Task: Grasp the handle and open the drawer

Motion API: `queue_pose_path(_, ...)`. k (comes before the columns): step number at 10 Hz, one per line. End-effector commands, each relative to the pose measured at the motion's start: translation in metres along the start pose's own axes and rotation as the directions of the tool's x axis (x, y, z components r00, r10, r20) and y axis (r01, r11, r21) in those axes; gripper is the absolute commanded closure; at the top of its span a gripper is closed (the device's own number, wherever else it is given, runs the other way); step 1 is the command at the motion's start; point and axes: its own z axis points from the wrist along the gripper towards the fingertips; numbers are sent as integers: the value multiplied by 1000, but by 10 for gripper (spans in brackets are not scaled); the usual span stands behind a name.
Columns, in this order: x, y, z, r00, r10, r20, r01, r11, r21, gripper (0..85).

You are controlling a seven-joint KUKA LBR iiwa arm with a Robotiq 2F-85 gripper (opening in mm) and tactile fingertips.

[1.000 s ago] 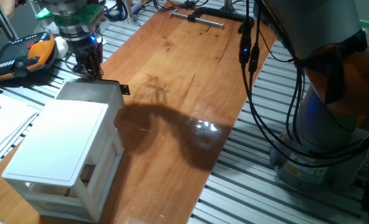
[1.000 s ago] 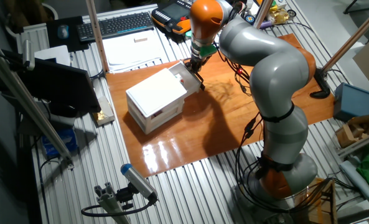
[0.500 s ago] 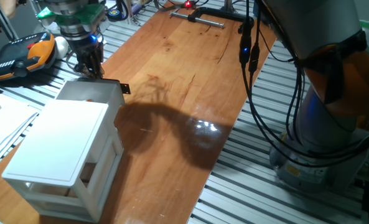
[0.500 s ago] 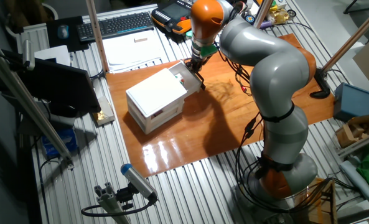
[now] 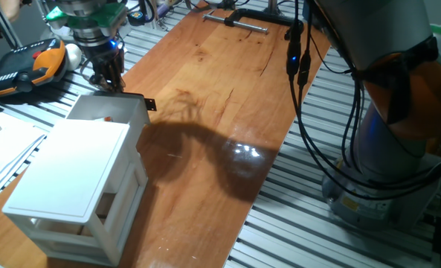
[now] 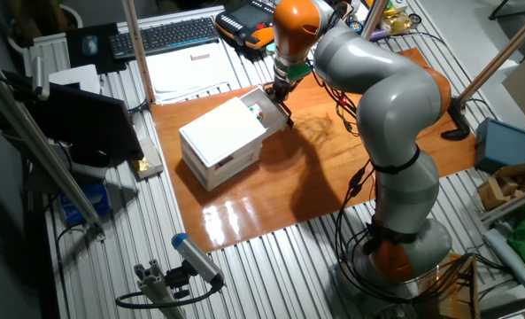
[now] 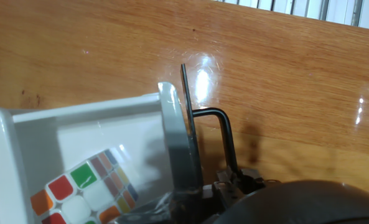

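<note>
The white drawer [image 5: 131, 112] is the top tier of a small white cabinet [image 5: 71, 171] and stands partly pulled out. It also shows in the other fixed view [image 6: 264, 99]. A colourful cube [image 7: 78, 190] lies inside the drawer [image 7: 78, 115]. The handle [image 7: 187, 106] is a bent black rod on a thin black plate at the drawer's front, seen edge-on in the hand view and as a small black tab in one fixed view [image 5: 149, 106]. My gripper [image 5: 110, 85] is at the drawer's front and is shut on the handle; its fingertips sit low in the hand view [image 7: 193, 193].
A large black clamp [image 5: 242, 18] lies at the far end of the wooden table. An orange and black device [image 5: 27, 63] lies beside the gripper. A keyboard [image 6: 165, 35] and papers [image 6: 191, 66] lie behind the cabinet. My arm's base [image 6: 395, 257] stands at the table's side.
The drawer has slid a little further out of the cabinet with my gripper. The coloured cube inside has come into sight.
</note>
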Motion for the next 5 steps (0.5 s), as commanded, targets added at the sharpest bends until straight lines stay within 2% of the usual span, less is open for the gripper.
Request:
queue_pose_path(1,0,-1,0,1000,-3,0,3,1000,2,843)
queue_pose_path(5,0,-4,0,1000,-8,-1,8,1000,0,843)
